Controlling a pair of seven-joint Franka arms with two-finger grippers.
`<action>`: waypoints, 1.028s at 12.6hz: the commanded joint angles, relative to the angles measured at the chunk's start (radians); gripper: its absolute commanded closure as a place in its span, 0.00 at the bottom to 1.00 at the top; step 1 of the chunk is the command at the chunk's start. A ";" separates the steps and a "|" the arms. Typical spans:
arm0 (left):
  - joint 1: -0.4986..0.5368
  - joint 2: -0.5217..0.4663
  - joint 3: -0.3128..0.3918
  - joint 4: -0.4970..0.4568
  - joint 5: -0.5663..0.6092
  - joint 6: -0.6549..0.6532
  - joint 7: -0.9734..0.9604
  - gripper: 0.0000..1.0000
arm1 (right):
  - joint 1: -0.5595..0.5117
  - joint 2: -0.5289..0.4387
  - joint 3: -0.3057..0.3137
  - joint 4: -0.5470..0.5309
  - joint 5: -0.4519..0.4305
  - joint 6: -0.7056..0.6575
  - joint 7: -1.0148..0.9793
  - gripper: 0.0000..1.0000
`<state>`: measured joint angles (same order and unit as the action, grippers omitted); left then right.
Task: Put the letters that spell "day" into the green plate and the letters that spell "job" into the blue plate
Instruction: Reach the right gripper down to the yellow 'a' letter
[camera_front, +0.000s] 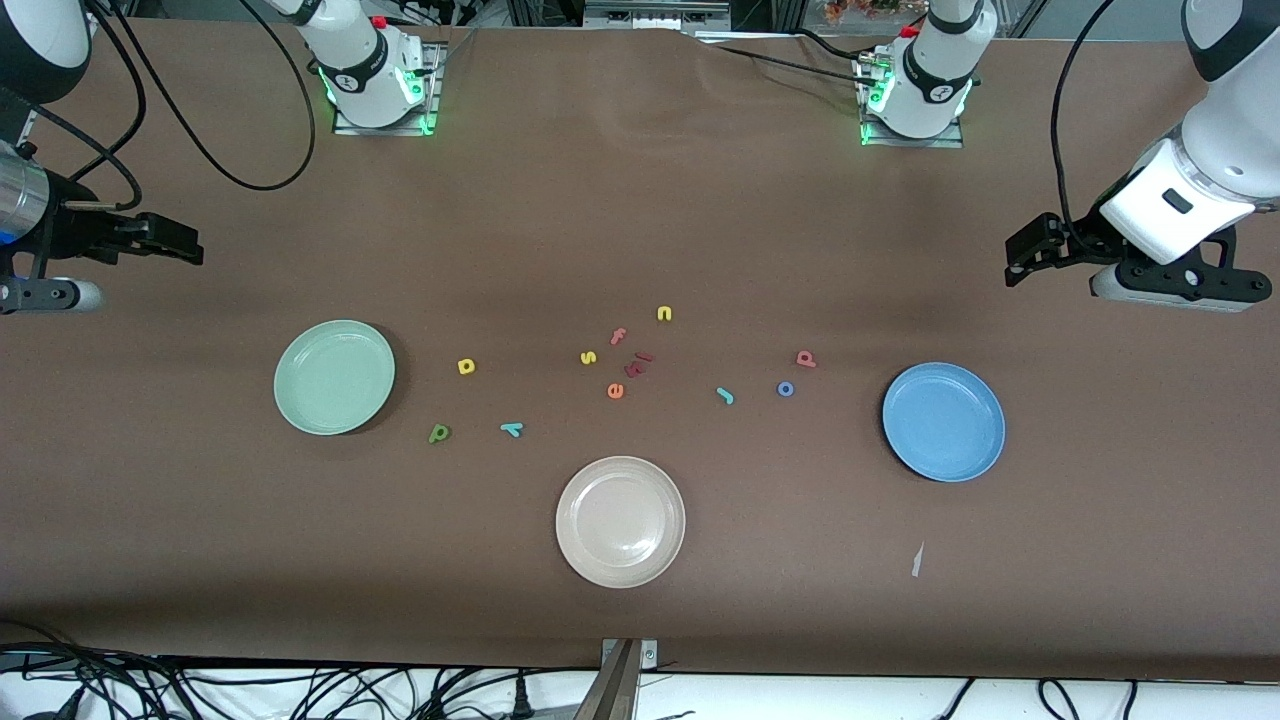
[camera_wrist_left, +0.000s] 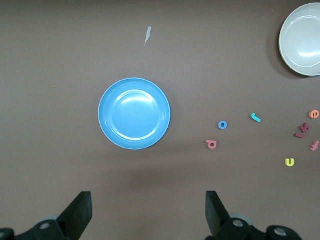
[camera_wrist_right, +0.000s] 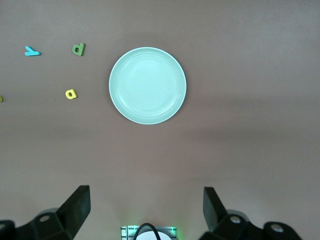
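Surveying the table from my remote station, I find no step of the task done: the green plate (camera_front: 334, 377), toward the right arm's end, and the blue plate (camera_front: 943, 421), toward the left arm's end, both sit bare, and every toy letter lies on the brown table (camera_front: 640, 620). The "day" set is grouped just beside the green plate: the yellow letter (camera_front: 466, 367), the dark green letter (camera_front: 438, 433) and the teal "y" (camera_front: 511, 429), the last two nearer the front camera. The "job" set lies near the blue plate: the teal "j" (camera_front: 725, 396), the blue "o" (camera_front: 786, 389) and the salmon-red letter (camera_front: 806, 358), all three apart from each other. Between the two groups I note a cluster of letters not called for: a yellow "n" (camera_front: 664, 314), a yellow "s" (camera_front: 588, 357), a pink "f" (camera_front: 619, 336), an orange "e" (camera_front: 615, 390) and dark red pieces (camera_front: 638, 364) I cannot read. A beige plate (camera_front: 620, 520) sits nearest the front camera, also bare. The left gripper (camera_wrist_left: 148, 212) hangs over the table beside the blue plate, jaws spread wide and holding nothing; the right gripper (camera_wrist_right: 146, 210) hangs likewise beside the green plate, jaws wide and empty. All six placements remain. Apart from the letters themselves, I can read no brand or label; markings on the arm bases are too small to make out.
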<state>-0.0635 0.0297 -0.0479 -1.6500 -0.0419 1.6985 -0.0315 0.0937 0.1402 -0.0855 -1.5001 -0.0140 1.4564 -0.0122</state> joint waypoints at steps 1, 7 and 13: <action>0.002 -0.016 0.002 -0.002 -0.007 -0.031 0.013 0.00 | 0.006 0.012 0.001 0.001 0.005 0.013 0.001 0.00; 0.002 -0.016 0.000 -0.002 -0.007 -0.051 0.015 0.00 | 0.115 0.067 0.001 -0.011 0.005 0.094 0.119 0.00; 0.001 -0.016 0.000 -0.002 -0.007 -0.051 0.016 0.00 | 0.228 0.145 0.003 -0.083 0.005 0.254 0.221 0.00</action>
<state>-0.0635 0.0294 -0.0481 -1.6497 -0.0419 1.6626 -0.0316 0.2974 0.2683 -0.0786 -1.5722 -0.0121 1.6792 0.1956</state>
